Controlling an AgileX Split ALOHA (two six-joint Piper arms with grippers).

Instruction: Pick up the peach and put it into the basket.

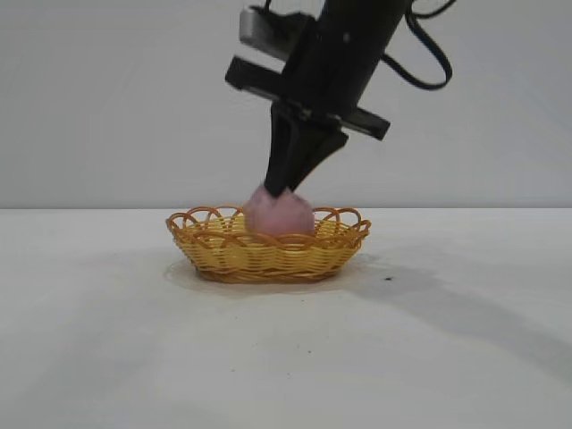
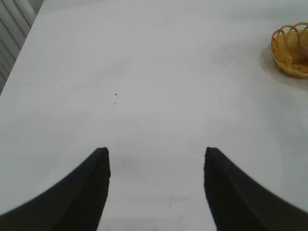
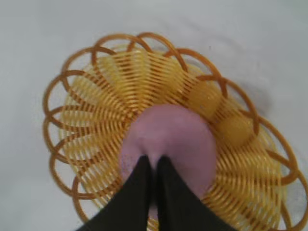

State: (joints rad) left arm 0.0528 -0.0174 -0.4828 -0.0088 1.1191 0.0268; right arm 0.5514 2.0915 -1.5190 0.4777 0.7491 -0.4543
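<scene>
Peach [image 1: 279,213] in basket [image 1: 268,253], right hand [image 1: 281,188] pinching.

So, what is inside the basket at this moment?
Inside the basket is the peach, with the right hand shut on its top. Whether the peach rests on the weave cannot be seen, because the peach covers the floor under it.

Lab-like setup: bare white table [image 1: 107,357], blank wall [image 1: 107,89].
</scene>
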